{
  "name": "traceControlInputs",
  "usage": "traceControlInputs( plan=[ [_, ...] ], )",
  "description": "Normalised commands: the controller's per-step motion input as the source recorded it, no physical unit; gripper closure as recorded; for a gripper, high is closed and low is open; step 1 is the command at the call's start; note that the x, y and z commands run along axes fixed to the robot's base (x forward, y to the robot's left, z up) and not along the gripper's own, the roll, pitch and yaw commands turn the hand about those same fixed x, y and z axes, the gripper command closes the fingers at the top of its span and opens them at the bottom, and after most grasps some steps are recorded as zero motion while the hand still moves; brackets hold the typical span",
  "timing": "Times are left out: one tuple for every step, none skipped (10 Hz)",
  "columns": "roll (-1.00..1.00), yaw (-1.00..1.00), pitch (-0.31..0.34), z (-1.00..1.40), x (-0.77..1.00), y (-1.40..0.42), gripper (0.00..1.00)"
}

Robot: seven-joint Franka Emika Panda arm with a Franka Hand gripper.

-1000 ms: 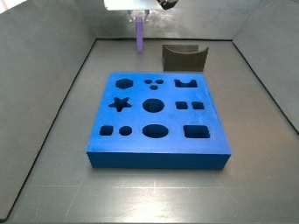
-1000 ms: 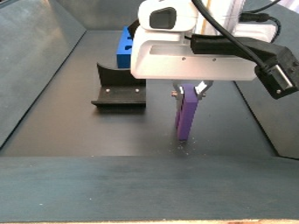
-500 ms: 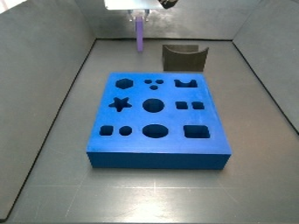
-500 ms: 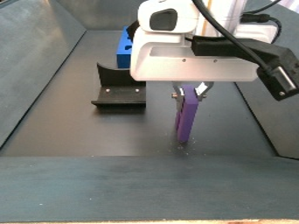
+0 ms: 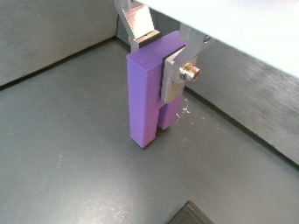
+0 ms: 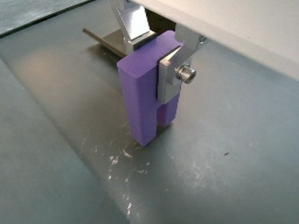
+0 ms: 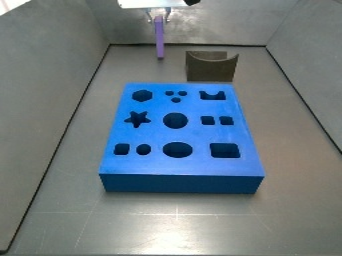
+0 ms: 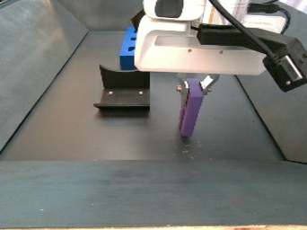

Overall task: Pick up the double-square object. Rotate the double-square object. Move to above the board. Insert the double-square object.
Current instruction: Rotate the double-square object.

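The double-square object (image 8: pixel 189 110) is a tall lavender block, held upright near its top by my gripper (image 8: pixel 193 88). Both wrist views show the silver fingers (image 5: pixel 176 73) (image 6: pixel 172 73) clamped on opposite faces of the block (image 5: pixel 149 101) (image 6: pixel 145 96). Its lower end hangs just above the grey floor. The board (image 7: pixel 181 125), a thick blue slab with dark shaped cutouts, lies in the middle of the floor. In a side view the block (image 7: pixel 160 38) and gripper (image 7: pixel 162 12) sit beyond the board's far edge; the board (image 8: pixel 128 40) is partly hidden behind my arm.
The dark fixture (image 7: pixel 210 66) (image 8: pixel 120 94) stands on the floor between the block and the board, and shows behind the block in a wrist view (image 6: pixel 108 38). Grey walls enclose the floor on the sides. Scuff marks (image 8: pixel 189 149) lie on the floor under the block.
The gripper has risen a little with the double-square object in it, so the block's lower end sits higher off the floor. Board and fixture have not moved.
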Motion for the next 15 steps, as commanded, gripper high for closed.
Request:
traceControlInputs(
  plan=[
    [0.03,0.04,0.054,1.00,-0.31,-0.78,1.00],
    [0.06,0.05,0.033,1.00,-0.28,-0.72,1.00],
    [0.07,0.04,0.050,1.00,-0.25,-0.68,1.00],
    [0.08,0.04,0.065,1.00,-0.23,-0.65,1.00],
    [0.09,0.04,0.076,1.00,-0.21,-0.58,1.00],
    [0.09,0.04,0.067,1.00,-0.20,-0.52,1.00],
    [0.09,0.03,0.047,1.00,-0.18,-0.45,1.00],
    [0.09,0.03,0.043,1.00,-0.17,-0.42,1.00],
    [0.06,0.03,0.033,1.00,-0.15,-0.36,1.00],
    [0.05,0.03,0.030,1.00,-0.14,-0.32,1.00],
    [0.02,0.03,0.027,0.84,-0.10,-0.21,1.00],
    [0.00,0.02,0.026,0.67,-0.07,-0.14,1.00],
    [-0.03,0.02,0.039,0.45,-0.03,-0.08,1.00],
    [-0.05,0.03,0.051,0.34,-0.02,-0.07,1.00],
    [-0.13,-1.00,0.101,0.00,0.00,0.00,1.00]
  ],
)
